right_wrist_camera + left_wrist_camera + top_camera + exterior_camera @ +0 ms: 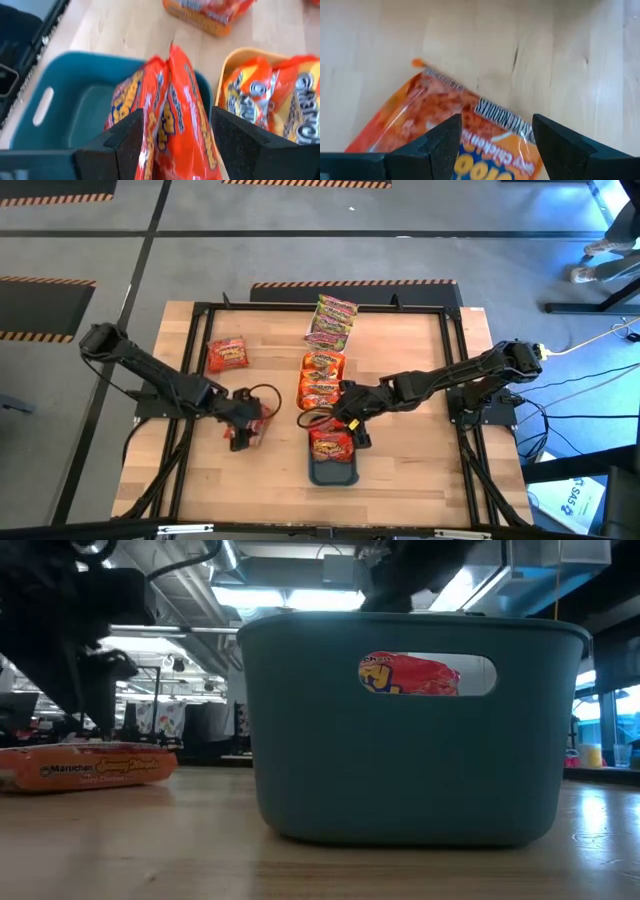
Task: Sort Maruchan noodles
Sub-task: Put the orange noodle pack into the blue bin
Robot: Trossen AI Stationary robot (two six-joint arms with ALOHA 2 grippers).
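The right hand (172, 145) hung over the teal tray (65, 95), its fingers closed on red Maruchan noodle packets (170, 115) standing on edge between them, above the tray's inside. Just beside that tray, an orange tray (322, 378) held orange packets (270, 95). The left hand (492, 145) hovered low over the tabletop (545, 55) with fingers spread wide, an orange packet (445, 120) lying flat beneath and between them, not gripped. Another red packet (228, 354) lay well apart, and green-pink packets (333, 320) lay beyond the orange tray.

Red packets (175, 125), teal tray (75, 100)
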